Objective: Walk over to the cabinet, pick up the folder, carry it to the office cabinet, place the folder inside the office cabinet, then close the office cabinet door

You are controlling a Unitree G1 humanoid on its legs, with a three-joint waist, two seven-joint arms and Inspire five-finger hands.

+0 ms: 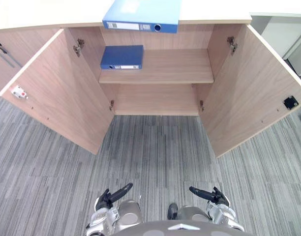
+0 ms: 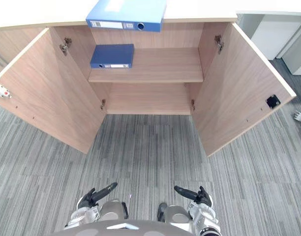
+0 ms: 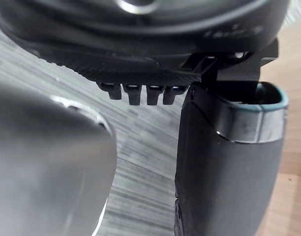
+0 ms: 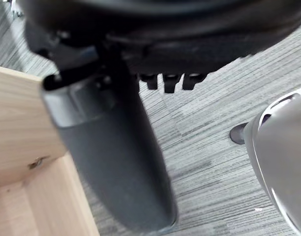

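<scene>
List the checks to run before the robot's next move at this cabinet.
1. Doors open: ok. The left door and right door both stand wide.
2. Hands free: ok. The left hand and right hand hang low, fingers straight, holding nothing.
3. Folder on the cabinet top: ok. The light blue folder lies flat, overhanging the front edge.
4. Shelf room: ok. The dark blue folder lies at the left end of the shelf; the rest is bare.
5. Light blue folder within arm's reach: cannot tell.
</scene>
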